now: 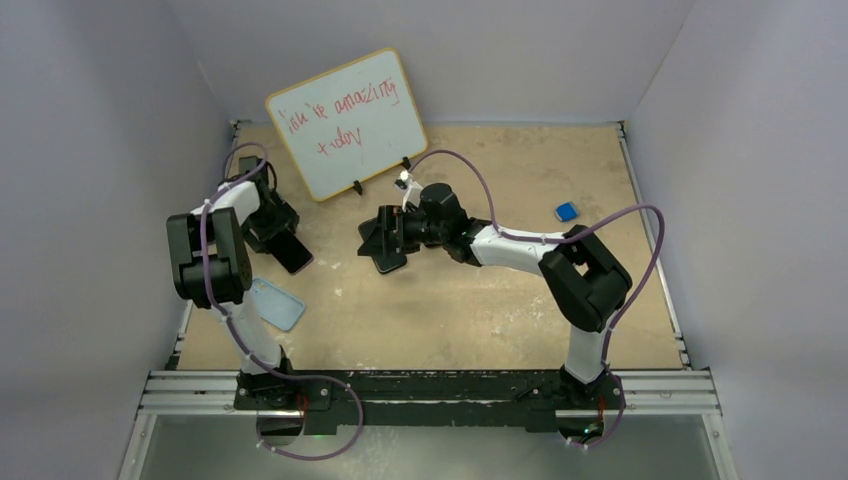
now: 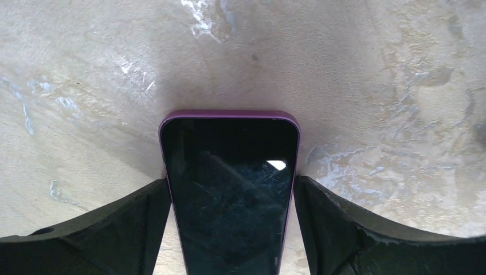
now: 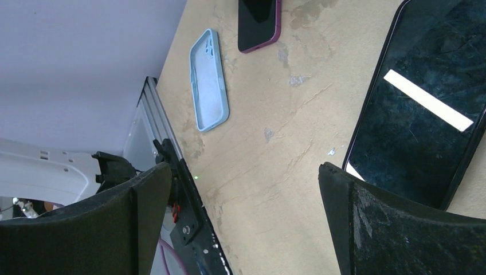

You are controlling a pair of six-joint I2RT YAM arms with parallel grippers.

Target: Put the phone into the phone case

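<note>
Evidently the grasp is the step in hand: the left gripper has its jaws closing on the long edges of the purple phone, screen up, one finger on each side. Whether the phone has left the table I cannot tell. Its far end throws a soft shadow on the wood.

The right gripper hangs over the middle of the table with its jaws spread wide and nothing between them. A black phone lies flat beside it, untouched.

Inward from the left arm, the light blue phone case lies near the table's left edge, nearer than the purple phone and apart from it, apparently hollow side up.

The next move, I judge, calls for carrying the phone nearward over the case and squaring the two outlines — camera corner to cutout — before pressing it in. The case looks light, so the free right gripper may have to steady it.
</note>
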